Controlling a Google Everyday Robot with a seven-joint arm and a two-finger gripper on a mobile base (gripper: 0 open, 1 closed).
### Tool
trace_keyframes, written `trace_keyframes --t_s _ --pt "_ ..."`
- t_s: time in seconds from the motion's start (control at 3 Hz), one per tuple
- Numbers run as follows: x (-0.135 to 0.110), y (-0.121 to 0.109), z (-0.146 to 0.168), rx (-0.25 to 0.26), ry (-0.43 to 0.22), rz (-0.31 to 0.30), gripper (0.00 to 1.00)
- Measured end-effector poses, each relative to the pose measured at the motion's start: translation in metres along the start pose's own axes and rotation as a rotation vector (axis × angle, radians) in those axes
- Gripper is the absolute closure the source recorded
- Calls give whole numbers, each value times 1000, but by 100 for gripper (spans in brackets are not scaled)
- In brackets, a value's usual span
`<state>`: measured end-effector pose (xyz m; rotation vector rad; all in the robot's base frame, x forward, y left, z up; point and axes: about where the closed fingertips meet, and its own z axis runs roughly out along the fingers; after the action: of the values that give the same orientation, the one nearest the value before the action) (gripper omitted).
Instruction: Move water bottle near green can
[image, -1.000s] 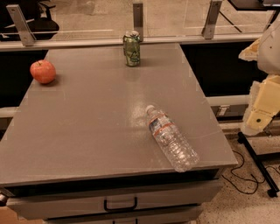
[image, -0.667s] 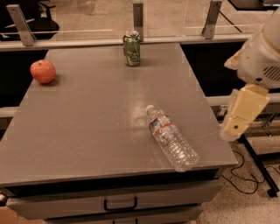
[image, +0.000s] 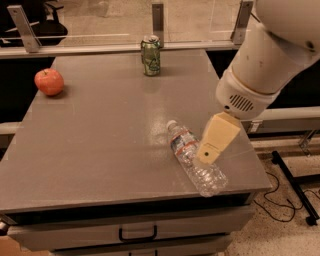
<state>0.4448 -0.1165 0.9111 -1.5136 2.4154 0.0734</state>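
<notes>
On the grey worktop (image: 100, 140), left to right: a round red apple (image: 49, 81), the small green metal can (image: 151, 56) upright at the back, and the clear ribbed plastic water bottle (image: 192, 161) lying front right, well apart from it. The tan gripper (image: 216, 140) has swung in over the bottle's middle, likely readying a grasp; open or closed, one cannot tell.

Red apple (image: 49, 81) on grey table (image: 100, 145), far left corner.
Well apart from the tool (image: 207, 154) at the near right edge; dark drawer handle (image: 137, 234) below, cables (image: 281, 201) on floor.
</notes>
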Motion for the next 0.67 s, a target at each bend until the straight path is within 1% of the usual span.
trace_keyframes --t_s 0.33,0.67 --pt "-12 13 25 -13 28 96 0" --pt "-12 22 49 -4 70 182 0"
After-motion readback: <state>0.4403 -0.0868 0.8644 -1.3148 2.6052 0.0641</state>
